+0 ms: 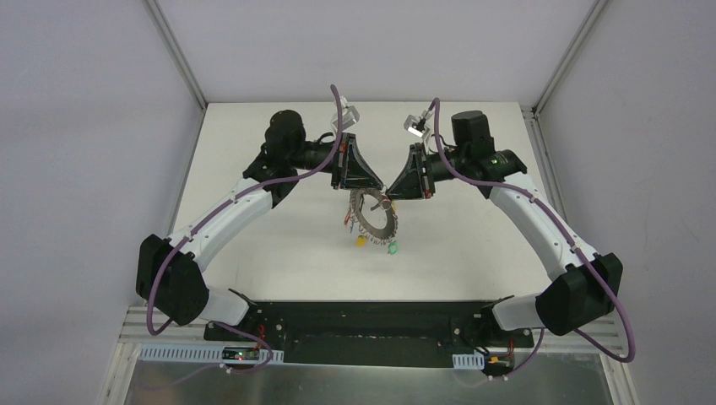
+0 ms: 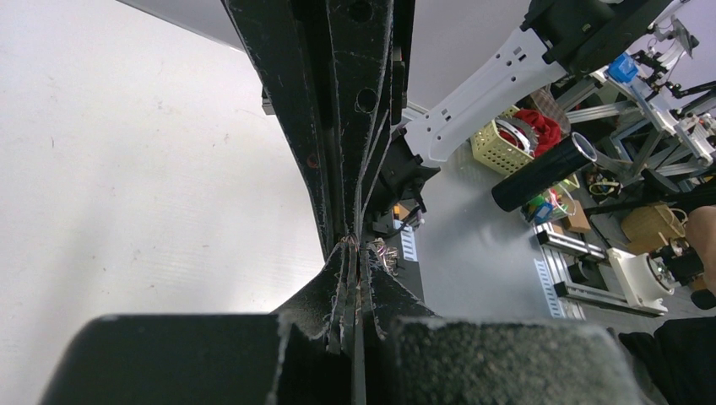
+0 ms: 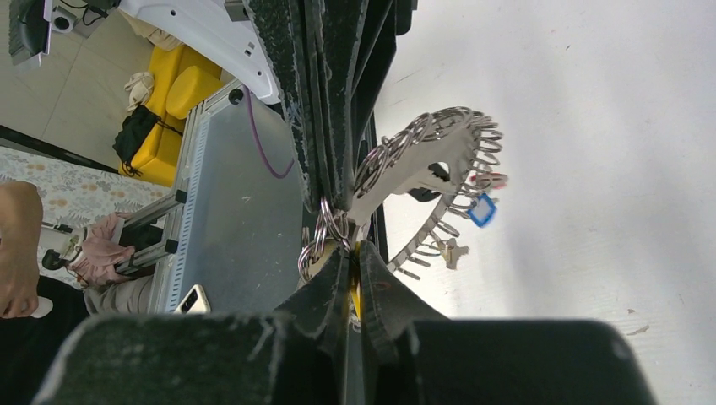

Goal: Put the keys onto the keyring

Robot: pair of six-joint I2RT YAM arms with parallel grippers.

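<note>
The keyring (image 1: 377,226) is a flat grey ring fringed with wire loops. It hangs tilted above the table under the two meeting grippers. My left gripper (image 1: 378,187) is shut on its upper edge; in the left wrist view the left gripper (image 2: 356,253) pinches a thin strip, with loops (image 2: 385,253) beside the tips. My right gripper (image 3: 353,253) is shut on a yellow key (image 3: 355,295) right at the keyring (image 3: 431,160), against a cluster of loops. A blue key (image 3: 482,210) and a red key (image 3: 494,180) dangle from the ring. A yellow key (image 1: 360,240) and a green key (image 1: 393,248) show below it.
The white table (image 1: 279,245) lies under the ring. A black base rail (image 1: 363,329) runs along the near edge between the arm bases. Metal frame posts (image 1: 181,59) stand at the far corners. Clutter off the table includes a yellow basket (image 2: 494,148).
</note>
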